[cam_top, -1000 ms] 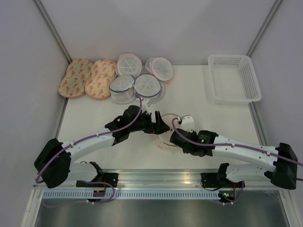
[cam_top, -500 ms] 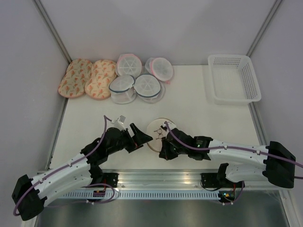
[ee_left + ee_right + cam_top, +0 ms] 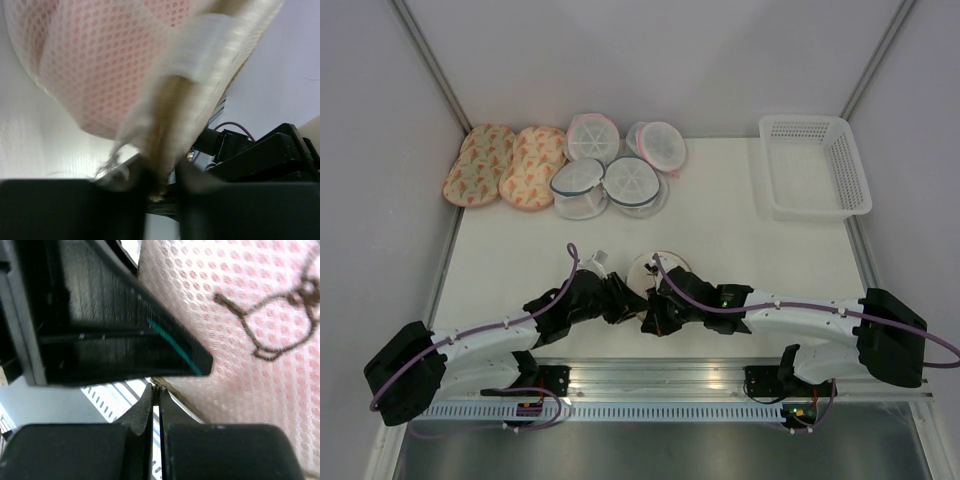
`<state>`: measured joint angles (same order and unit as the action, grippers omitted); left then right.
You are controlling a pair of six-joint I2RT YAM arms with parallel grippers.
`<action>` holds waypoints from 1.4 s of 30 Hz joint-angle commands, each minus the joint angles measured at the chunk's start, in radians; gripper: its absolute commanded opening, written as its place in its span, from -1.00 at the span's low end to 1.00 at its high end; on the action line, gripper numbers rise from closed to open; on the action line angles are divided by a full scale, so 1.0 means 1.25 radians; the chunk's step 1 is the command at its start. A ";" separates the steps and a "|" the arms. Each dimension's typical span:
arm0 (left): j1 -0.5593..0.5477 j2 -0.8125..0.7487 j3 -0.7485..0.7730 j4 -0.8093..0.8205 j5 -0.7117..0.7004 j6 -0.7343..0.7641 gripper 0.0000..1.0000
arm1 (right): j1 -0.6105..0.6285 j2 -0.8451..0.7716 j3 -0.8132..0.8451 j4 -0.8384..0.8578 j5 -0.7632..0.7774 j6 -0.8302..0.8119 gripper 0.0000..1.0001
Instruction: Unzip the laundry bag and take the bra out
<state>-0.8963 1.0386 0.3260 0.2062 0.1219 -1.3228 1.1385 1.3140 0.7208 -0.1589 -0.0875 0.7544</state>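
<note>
The laundry bag (image 3: 658, 266), a round peach mesh pouch, lies near the table's front edge, half covered by both grippers. In the left wrist view its mesh (image 3: 100, 65) fills the upper left and middle. The bra shows only as pink (image 3: 167, 12) through the mesh. My left gripper (image 3: 162, 186) is shut on the bag's thick rim (image 3: 172, 120). From the other side, my right gripper (image 3: 156, 390) is shut on a small tab at the bag's edge, apparently the zipper pull (image 3: 157, 386). The black scribble mark (image 3: 270, 325) is just beyond it. In the top view, left gripper (image 3: 626, 300) and right gripper (image 3: 653, 314) meet at the bag's near side.
A white basket (image 3: 815, 165) stands at the back right. Two orange-patterned pouches (image 3: 505, 165) and several white round mesh pouches (image 3: 615, 165) line the back left. A metal rail (image 3: 660, 375) runs along the near edge, just in front of the grippers.
My left arm has drawn back toward the near edge, come in at the bag's left and shut on its rim. My right gripper slid left and nearer along the bag's edge, still shut.
</note>
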 commanded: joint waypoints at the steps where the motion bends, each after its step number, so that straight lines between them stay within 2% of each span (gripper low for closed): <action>1: -0.003 -0.005 0.018 0.065 -0.038 0.009 -0.78 | 0.001 -0.051 0.027 -0.010 0.023 -0.014 -0.99; 3: -0.002 -0.026 0.028 0.034 -0.062 0.025 -0.95 | 0.000 -0.073 0.023 -0.042 0.040 -0.019 -0.99; 9: 0.004 -0.082 0.062 -0.075 -0.171 0.090 -0.96 | 0.000 -0.047 0.041 -0.176 0.036 -0.050 -0.99; 12: 0.021 -0.102 0.077 -0.108 -0.183 0.127 -0.96 | 0.001 0.011 0.060 -0.284 0.065 -0.065 -0.99; 13: 0.026 -0.103 0.078 -0.110 -0.180 0.138 -0.95 | 0.002 0.032 0.060 -0.306 0.109 -0.065 -0.99; 17: 0.080 -0.085 0.112 -0.113 -0.101 0.233 -0.96 | 0.000 0.050 0.074 -0.424 0.261 -0.045 -0.99; 19: 0.102 -0.040 0.138 -0.139 -0.020 0.276 -0.96 | 0.001 0.054 0.090 -0.462 0.325 -0.018 -0.99; 20: 0.116 -0.026 0.164 -0.149 0.004 0.320 -0.96 | 0.000 0.057 0.113 -0.509 0.416 -0.005 -0.99; 24: 0.119 0.061 0.224 -0.148 0.160 0.435 -0.96 | -0.015 0.086 0.176 -0.610 0.619 0.043 -0.99; 28: 0.121 0.179 0.313 -0.160 0.336 0.583 -0.95 | -0.047 0.122 0.216 -0.617 0.693 0.024 -0.99; 32: 0.119 0.363 0.486 -0.293 0.477 0.703 -0.94 | -0.057 0.139 0.230 -0.634 0.719 0.020 -0.99; 34: 0.119 0.405 0.523 -0.311 0.467 0.732 -0.61 | -0.057 0.123 0.224 -0.634 0.708 0.022 -0.99; 35: 0.119 0.428 0.543 -0.311 0.423 0.733 -0.30 | -0.057 0.111 0.219 -0.629 0.703 0.022 -0.99; 36: 0.121 0.434 0.548 -0.311 0.391 0.728 0.35 | -0.057 0.096 0.211 -0.624 0.695 0.020 -0.99; 39: 0.121 0.444 0.553 -0.312 0.298 0.706 0.84 | -0.057 0.011 0.182 -0.598 0.663 0.015 -0.99; 42: 0.122 0.422 0.537 -0.348 0.145 0.649 0.89 | -0.055 -0.050 0.144 -0.565 0.626 -0.002 -0.99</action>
<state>-0.7460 1.5929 0.9802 -0.1787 0.4862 -0.4988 1.0687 1.3327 0.9291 -0.8978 0.7151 0.7700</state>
